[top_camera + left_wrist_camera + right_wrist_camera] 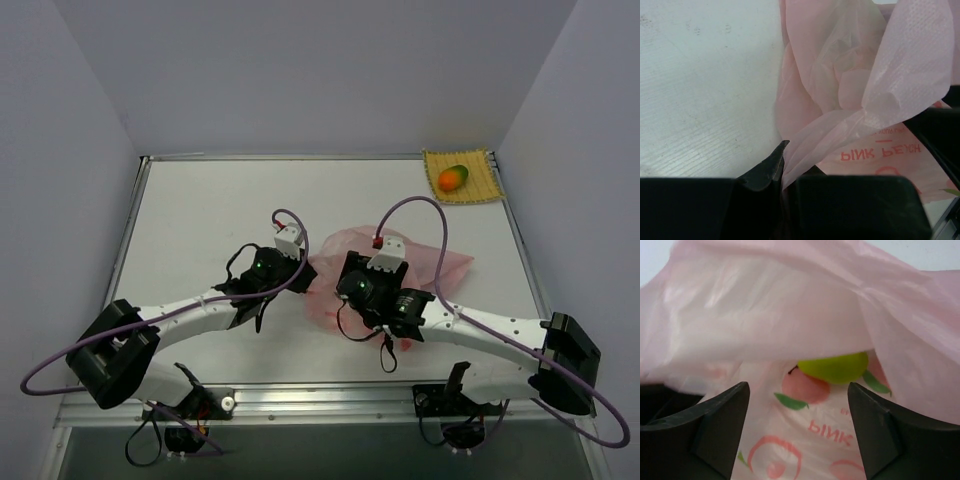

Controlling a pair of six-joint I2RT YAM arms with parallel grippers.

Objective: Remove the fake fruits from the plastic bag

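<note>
— Left gripper [782,172] has its fingers pressed together on a gathered fold of the plastic bag [850,75]; the pink film bunches up straight out of the closed tips. How does the other one stand?

— Right gripper [797,392] has its fingers well apart, with nothing pinched between them. It faces into the bag, with one layer of film arching over it and the layer printed with peach pictures [805,387] lying beneath.

— And the fake fruits?

— One green round fruit [834,367] shows inside the bag, ahead of the fingers and nearer the one on the right of that wrist view. It is half tucked under the upper film and touches neither finger.

— Any more in there?

— That cannot be told; the plastic hides whatever else lies under it. In the top view an orange-green mango [452,178] lies outside the bag on a yellow woven mat [480,188] at the far right corner of the table [200,220], well apart from both arms.

— Where is the bag itself?

— Crumpled near the middle of the table, between the two wrists. The left gripper is at its left edge and the right gripper is over its near part.
</note>
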